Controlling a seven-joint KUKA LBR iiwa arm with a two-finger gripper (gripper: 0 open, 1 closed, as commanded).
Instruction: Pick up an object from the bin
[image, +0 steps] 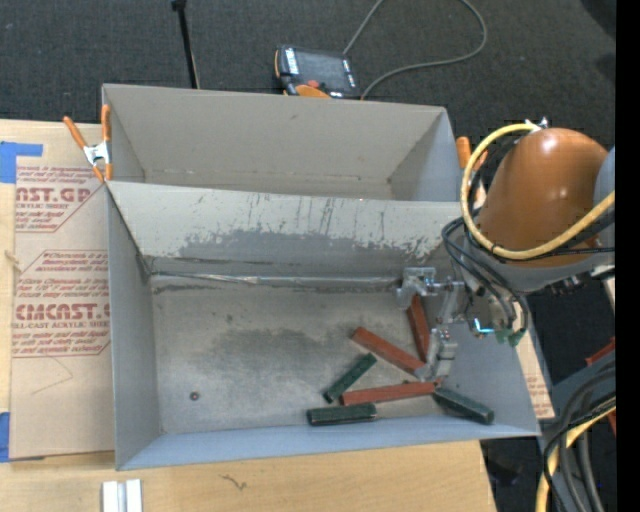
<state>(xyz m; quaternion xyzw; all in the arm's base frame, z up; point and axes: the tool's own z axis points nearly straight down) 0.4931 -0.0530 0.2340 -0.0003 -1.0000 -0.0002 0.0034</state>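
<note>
Reddish-brown and dark green flat sticks (385, 348) lie heaped in the bin's (130, 330) near right corner. My gripper (436, 362) hangs over them, just beside one red stick (417, 322). I cannot tell whether it is open or closed. The sticks look light, stiff and thin, so I'd pinch one across its width, mid-length.

Reaching in from 3 o'clock, the rounded orange wrist cover (545, 190) sits looped by yellow cables (470, 185), with the metal gripper (437, 335) hanging off its 8 o'clock side and pointing toward 6 o'clock
</note>
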